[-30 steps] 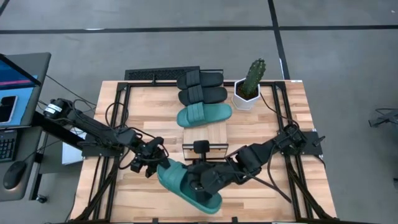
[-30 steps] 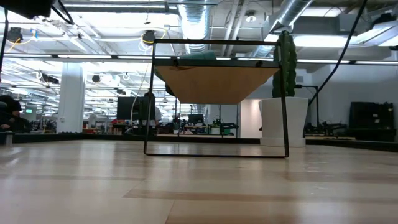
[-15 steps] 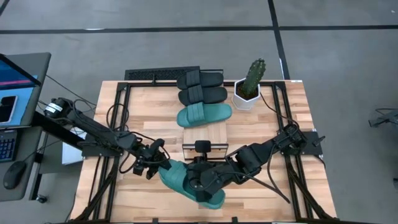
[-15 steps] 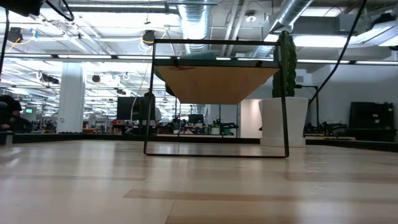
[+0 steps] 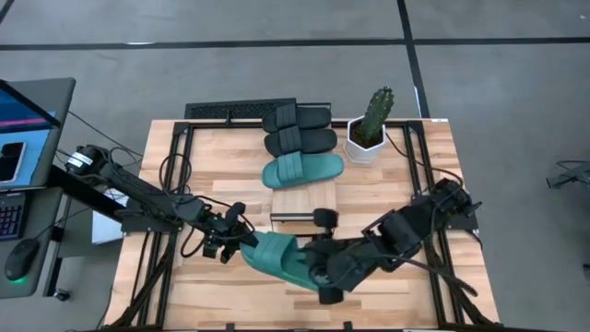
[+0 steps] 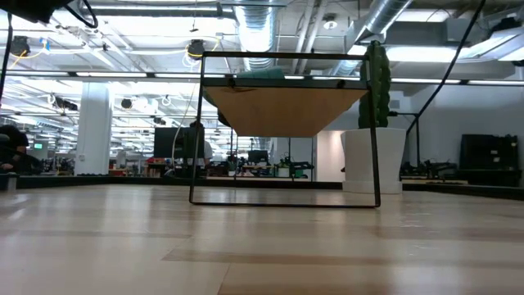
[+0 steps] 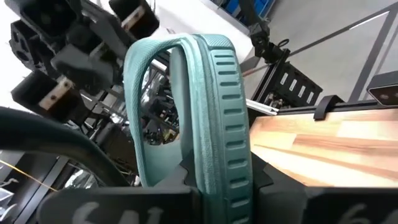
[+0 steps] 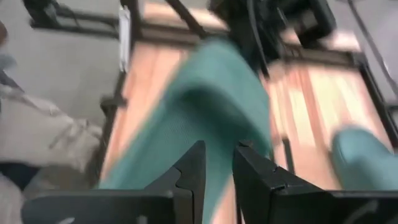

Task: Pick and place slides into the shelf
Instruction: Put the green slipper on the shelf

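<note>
Teal slide point(image 5: 277, 257) off shelf point(image 5: 302, 199) edge, only left end effector gripping

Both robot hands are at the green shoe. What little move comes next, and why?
Probably lift the teal slide toward the shelf. The left gripper is clamped on its edge, the right gripper is at its other end, and three slides already sit on the shelf, with bare plank beside them.

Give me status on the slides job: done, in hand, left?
Done: two black rubber slides and one teal-green rubber slide lie on the light-wood plank shelf.
In hand: the fourth teal-green slide, left gripper shut on one end, right gripper at the other.
Left: placing it on the shelf.
</note>
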